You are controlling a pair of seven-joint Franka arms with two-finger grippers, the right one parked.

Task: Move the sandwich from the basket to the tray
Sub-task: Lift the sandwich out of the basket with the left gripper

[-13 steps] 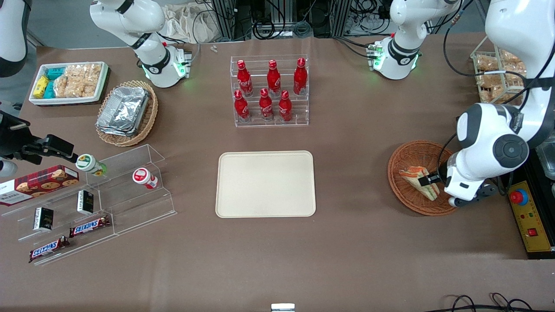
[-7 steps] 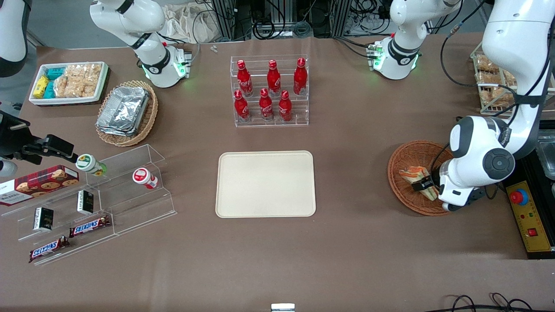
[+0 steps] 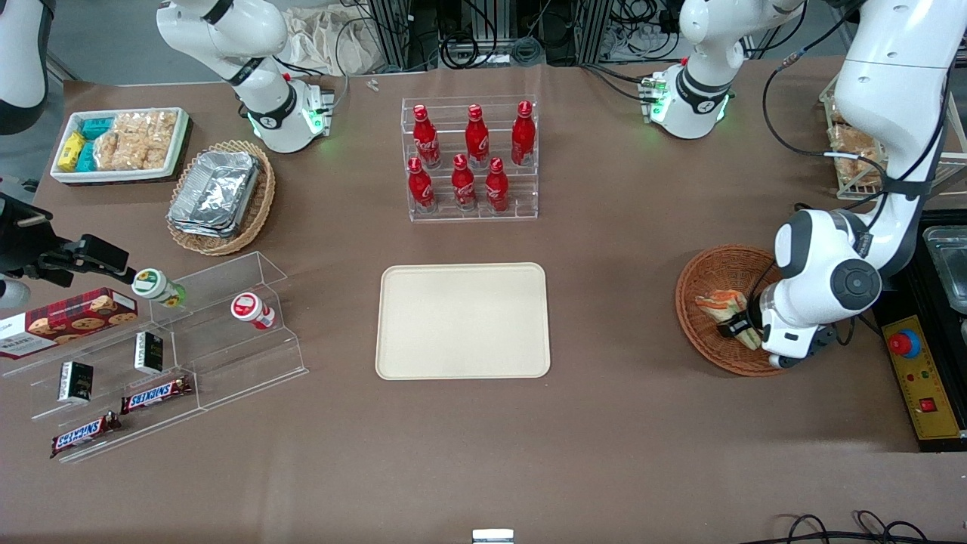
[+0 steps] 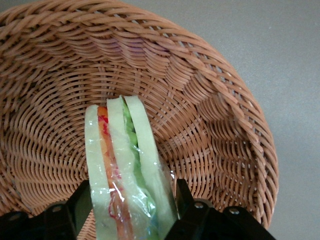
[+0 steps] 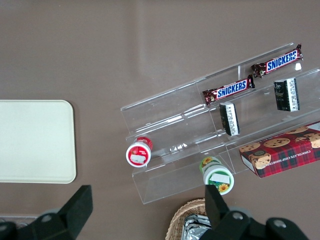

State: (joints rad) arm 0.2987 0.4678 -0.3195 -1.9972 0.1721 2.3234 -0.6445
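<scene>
Sandwich (image 4: 125,170) stands on edge in basket (image 4: 220,125). Gripper (image 4: 131,200) straddles it, its 2 fingers at the bread faces, apparently pinching. Soft, light, film-wrapped, likely slippery: grip gently mid-wedge.

The sandwich's (image 4: 127,170) lower end and the gripper (image 4: 131,212) are cut off by the wrist view's edge; the wrist (image 3: 789,332) hides the basket's (image 3: 706,276) four o'clock rim.
</scene>
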